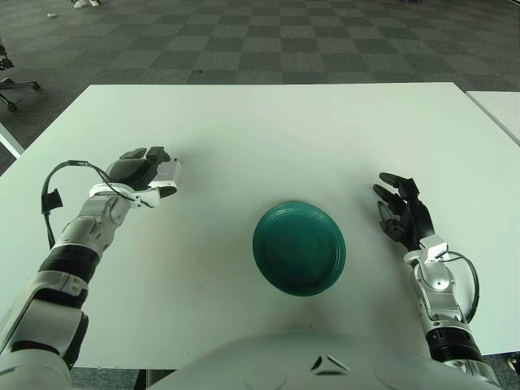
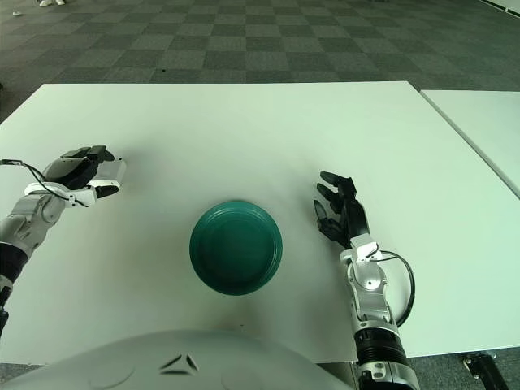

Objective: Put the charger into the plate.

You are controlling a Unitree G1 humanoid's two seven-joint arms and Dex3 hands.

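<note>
Grasp stage of the transfer. The white charger (image 1: 168,172) is shown gripped in the curled fingers (image 1: 136,155) of the left hand (image 1: 145,175), at the left side of the white table (image 1: 268,122) and well apart from the green plate (image 1: 299,248); whether it is lifted clear of the surface cannot be told. The plate is seen empty, so the carry is judged not yet made. A rightward move toward the plate is called for next, then release over its centre. The left forearm is extended forward, wrist angled inward. The right hand (image 1: 400,210) is shown to the right of the plate, fingers spread, nothing held.
</note>
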